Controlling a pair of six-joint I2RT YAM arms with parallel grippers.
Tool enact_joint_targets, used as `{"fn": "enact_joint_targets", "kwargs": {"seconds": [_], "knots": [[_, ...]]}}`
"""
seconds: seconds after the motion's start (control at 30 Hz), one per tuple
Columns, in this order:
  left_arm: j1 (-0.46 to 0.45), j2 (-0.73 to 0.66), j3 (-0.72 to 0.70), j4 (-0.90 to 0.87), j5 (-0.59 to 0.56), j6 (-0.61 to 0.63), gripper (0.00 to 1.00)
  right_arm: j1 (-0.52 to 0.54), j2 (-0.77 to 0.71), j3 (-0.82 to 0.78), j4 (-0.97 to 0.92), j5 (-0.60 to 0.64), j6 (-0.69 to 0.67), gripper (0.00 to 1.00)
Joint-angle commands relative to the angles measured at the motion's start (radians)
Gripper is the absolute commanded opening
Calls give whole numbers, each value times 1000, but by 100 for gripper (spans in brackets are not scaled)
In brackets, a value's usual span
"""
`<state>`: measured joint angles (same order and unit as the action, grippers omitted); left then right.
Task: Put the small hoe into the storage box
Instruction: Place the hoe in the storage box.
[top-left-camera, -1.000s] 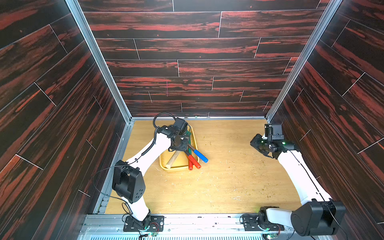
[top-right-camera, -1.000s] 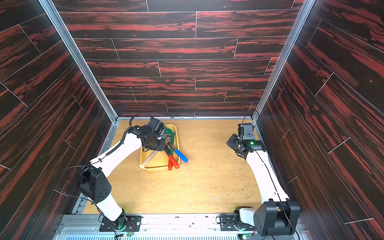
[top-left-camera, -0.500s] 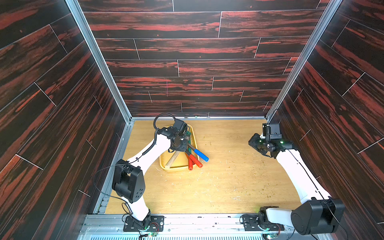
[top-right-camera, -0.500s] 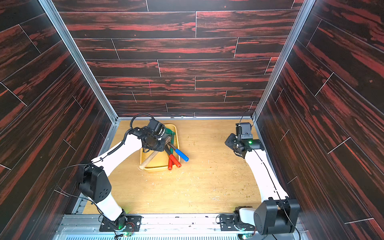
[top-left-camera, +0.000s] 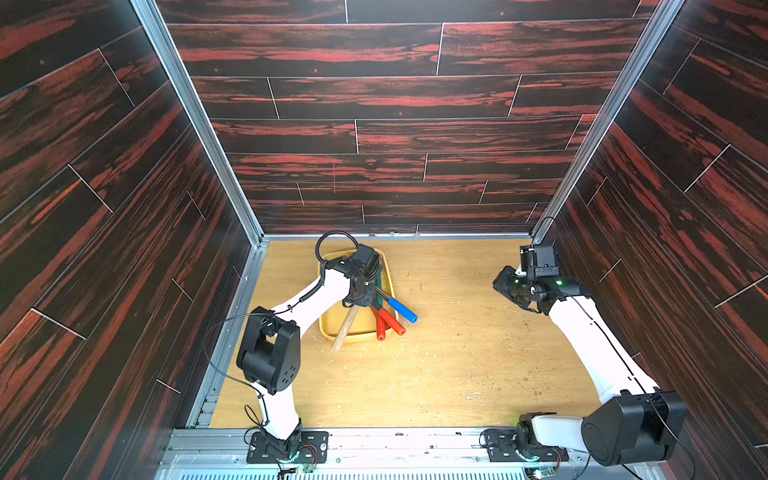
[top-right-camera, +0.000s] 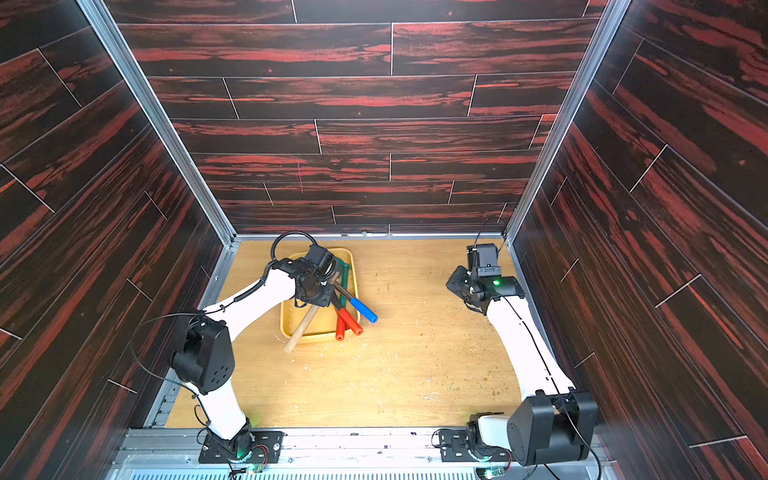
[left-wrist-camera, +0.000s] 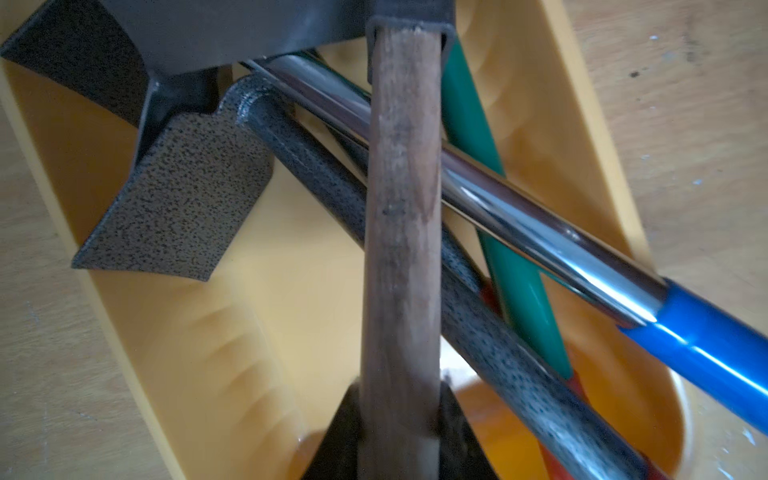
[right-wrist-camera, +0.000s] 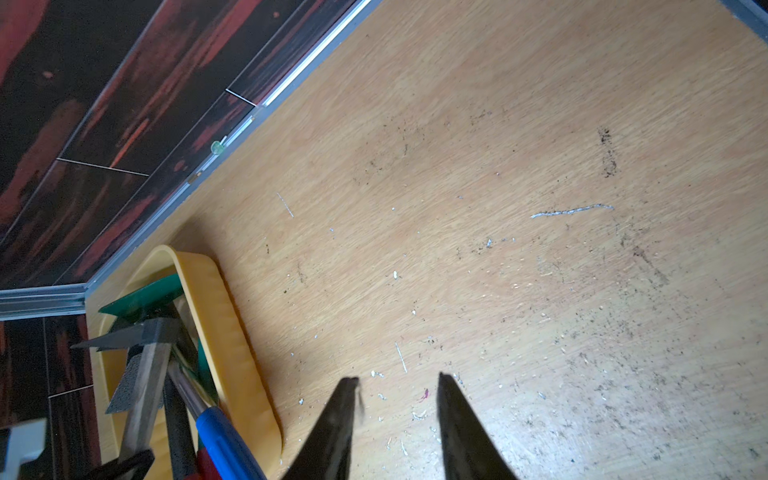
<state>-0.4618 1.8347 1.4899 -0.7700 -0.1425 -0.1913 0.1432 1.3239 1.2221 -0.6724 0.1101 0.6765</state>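
Note:
The storage box (top-left-camera: 356, 337) (top-right-camera: 312, 338) is a shallow yellow tray at the back left of the table. My left gripper (top-left-camera: 360, 291) (top-right-camera: 315, 287) (left-wrist-camera: 399, 395) hangs over it, shut on the wooden handle of the small hoe (top-left-camera: 344, 329) (top-right-camera: 298, 332) (left-wrist-camera: 401, 208). The hoe's dark metal head lies over the tray, on top of other tools. Its handle end sticks out past the tray's near rim. My right gripper (top-left-camera: 505, 286) (top-right-camera: 457, 284) (right-wrist-camera: 397, 380) hovers open over bare table at the right, with nothing between its fingers.
Inside the tray lie a chrome hoe with a blue grip (top-left-camera: 401, 309) (left-wrist-camera: 540, 232), two red-handled tools (top-left-camera: 388, 325) (top-right-camera: 348, 326) and a green-handled one (left-wrist-camera: 498, 208). The blue grip overhangs the tray's right rim, the red grips its near rim and near right corner. Dark panel walls enclose the table, and fine debris dots the wood.
The right gripper has drifted slightly toward the table's middle. The left gripper and the hoe in it have moved lower and slightly sideways.

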Motion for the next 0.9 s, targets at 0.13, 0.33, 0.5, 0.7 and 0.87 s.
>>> {"fn": "enact_joint_targets", "kwargs": {"seconds": [0.13, 0.33, 0.5, 0.7, 0.87], "knots": [[6, 40, -10, -32, -97, 1, 21, 30, 11, 17, 4, 26, -3, 37], [6, 71, -3, -48, -153, -5, 27, 40, 10, 19, 4, 34, -6, 37], [5, 70, 1, -47, -175, -11, 35, 41, 10, 20, 4, 39, -8, 37], [5, 76, 19, -57, -184, -12, 35, 40, 11, 17, 5, 39, -6, 37], [5, 86, 49, -66, -173, 2, 28, 40, 8, 17, 5, 42, -4, 37]]}}
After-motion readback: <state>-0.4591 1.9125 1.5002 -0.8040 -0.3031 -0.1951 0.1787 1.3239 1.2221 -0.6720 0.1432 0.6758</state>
